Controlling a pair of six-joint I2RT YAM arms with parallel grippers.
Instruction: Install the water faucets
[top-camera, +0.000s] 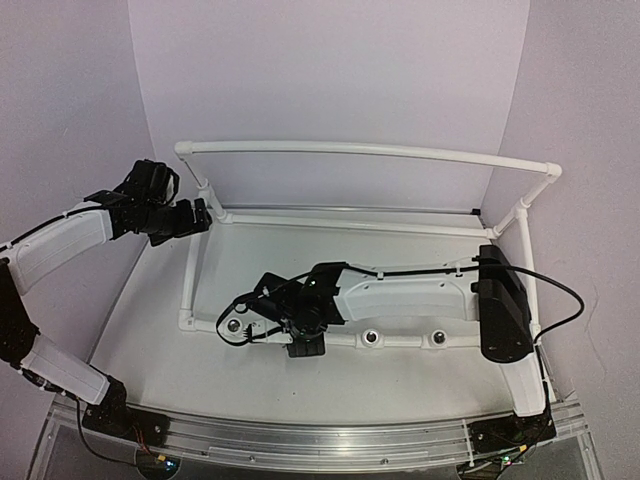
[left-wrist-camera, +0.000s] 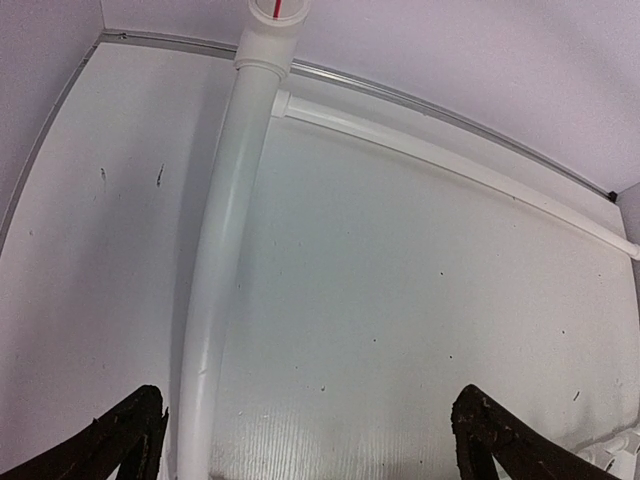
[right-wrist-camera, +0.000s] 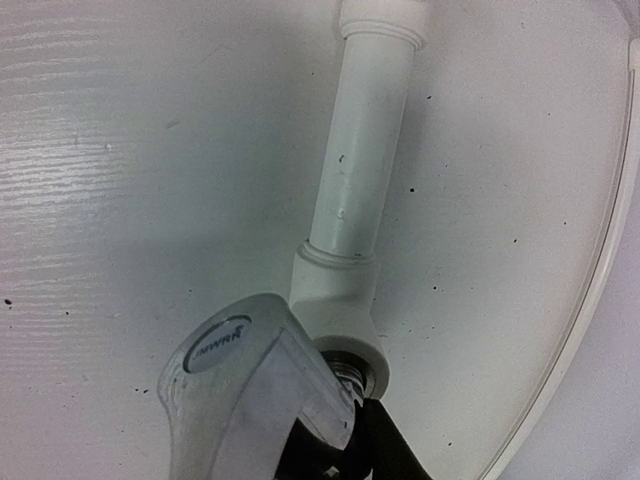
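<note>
Seating a faucet (right-wrist-camera: 262, 385) in the pipe socket (right-wrist-camera: 335, 295), lower centre, right gripper (top-camera: 300, 335) pinched it, twist seemingly next; left gripper (left-wrist-camera: 310, 440) gaped empty.

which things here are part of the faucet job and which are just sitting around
job:
water faucet
white pipe frame
open sockets
right gripper, at the faucet

just around:
left gripper, open and empty
table
purple walls
</note>
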